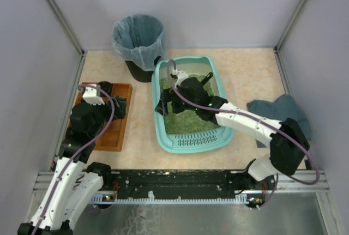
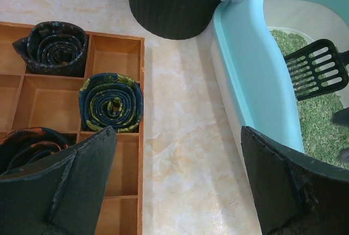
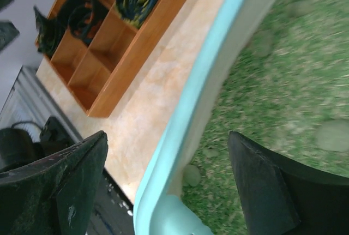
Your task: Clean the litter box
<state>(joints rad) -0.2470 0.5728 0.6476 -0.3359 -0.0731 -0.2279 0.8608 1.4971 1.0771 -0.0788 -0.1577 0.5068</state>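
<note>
The teal litter box point(image 1: 217, 138) lies at the table's middle, with greenish litter and a slotted lip at its near end. A black slotted scoop point(image 1: 205, 79) rests inside at the far end and also shows in the left wrist view point(image 2: 316, 68). My right gripper point(image 1: 163, 104) is open and empty; in the right wrist view point(image 3: 168, 137) its jaws straddle the box's left wall point(image 3: 207, 77), with one finger outside and one over the litter. Pale clumps point(image 3: 332, 134) lie in the litter. My left gripper point(image 2: 177, 137) is open and empty, above the right part of the wooden tray.
A brown wooden compartment tray point(image 1: 121, 132) with rolled dark cloths point(image 2: 112, 101) lies at the left. A black bin point(image 1: 139, 41) with a blue-grey bag stands behind the box's far left corner. A dark teal cloth point(image 1: 281, 109) lies at the right. Walls enclose the table.
</note>
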